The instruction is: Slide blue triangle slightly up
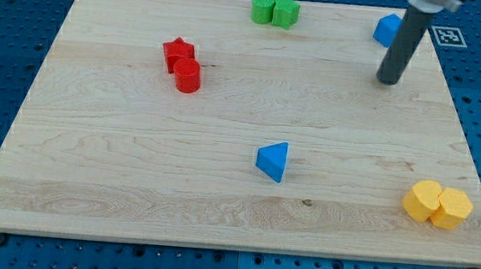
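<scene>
Wooden board [136,143] on blue pegboard: blue triangle [273,161] sits low of centre, untouched, while my tip [389,80], holding nothing, stands well apart toward the view's top right, push not yet begun

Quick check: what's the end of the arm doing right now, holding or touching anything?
My tip: no gripper, holds nothing; near the view's top right, just below the partly hidden blue block, far from the blue triangle.

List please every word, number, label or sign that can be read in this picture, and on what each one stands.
No readable words, numbers or brands.
Only sign: a black-and-white square marker on the blue surface past the wooden board, at the view's top right; a coded pattern, no letters.
The blocks carry no text.
</scene>
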Available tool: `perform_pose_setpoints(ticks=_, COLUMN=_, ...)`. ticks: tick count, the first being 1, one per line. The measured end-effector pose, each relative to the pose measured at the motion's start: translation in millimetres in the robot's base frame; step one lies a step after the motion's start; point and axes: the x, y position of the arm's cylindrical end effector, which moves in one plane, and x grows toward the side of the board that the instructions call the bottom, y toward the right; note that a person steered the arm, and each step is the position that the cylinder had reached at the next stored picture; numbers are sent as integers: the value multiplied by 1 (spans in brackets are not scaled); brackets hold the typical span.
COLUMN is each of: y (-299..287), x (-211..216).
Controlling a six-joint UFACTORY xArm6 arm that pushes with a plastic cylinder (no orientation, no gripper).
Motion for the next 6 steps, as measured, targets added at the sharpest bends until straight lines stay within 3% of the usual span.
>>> perform_pose_setpoints(ticks=4, y=-179, x=78)
perform_pose_setpoints(ticks=6, y=-225, x=145)
